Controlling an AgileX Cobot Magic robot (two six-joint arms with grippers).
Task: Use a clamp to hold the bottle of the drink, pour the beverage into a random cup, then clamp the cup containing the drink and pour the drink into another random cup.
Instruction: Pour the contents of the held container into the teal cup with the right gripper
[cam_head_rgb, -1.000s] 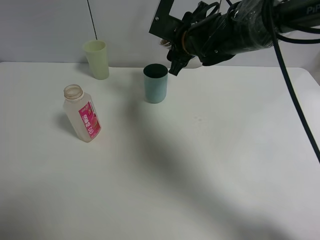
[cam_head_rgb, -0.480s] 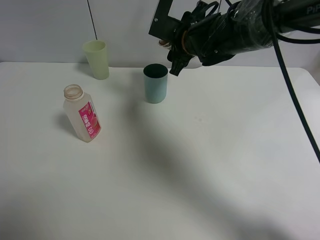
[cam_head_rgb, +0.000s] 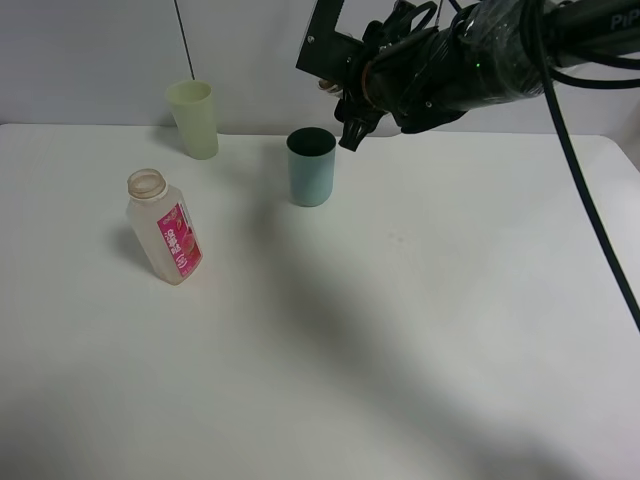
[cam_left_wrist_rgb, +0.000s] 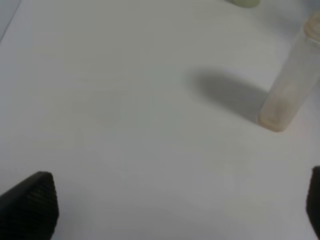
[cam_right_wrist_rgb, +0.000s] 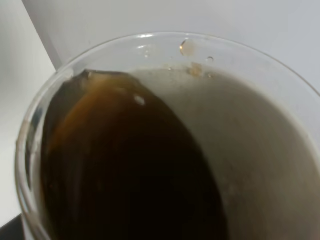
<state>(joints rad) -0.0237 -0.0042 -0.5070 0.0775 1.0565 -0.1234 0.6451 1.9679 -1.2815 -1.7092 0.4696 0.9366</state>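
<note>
Pinching the clear cup (cam_right_wrist_rgb: 260, 150), our right hand (cam_head_rgb: 346, 118) hangs high over the back of the bench (cam_head_rgb: 420, 330). Its jaws are pressed in on the cup, though the fingers are hidden in the wrist view, which the cup's mouth fills. We see the cup tipped over. The dark brown beverage (cam_right_wrist_rgb: 130, 170) pools against one side of the wall, its edge lying just inside the rim, while the opposite side carries only a thin film and a few droplets. In the high view the black arm covers most of the cup, so we cannot tell how its lip lines up with anything below.

Just below that hand and slightly to its left stands the teal tumbler (cam_head_rgb: 311, 167), upright with its mouth open and apart from the hand.

Our left hand (cam_left_wrist_rgb: 170, 215) is spread wide. Its two black fingertips (cam_left_wrist_rgb: 30, 205) show only at opposite corners of the wrist view, with bare bench between them and nothing in their grasp. Beyond it stands the bottle (cam_left_wrist_rgb: 290, 90), uncapped. In the high view we find the bottle (cam_head_rgb: 165, 228) on the left part of the bench, its pink label facing us, well apart from the tumbler. Behind it, near the wall, the pale yellow-green cup (cam_head_rgb: 194, 118) stands upright.
</note>
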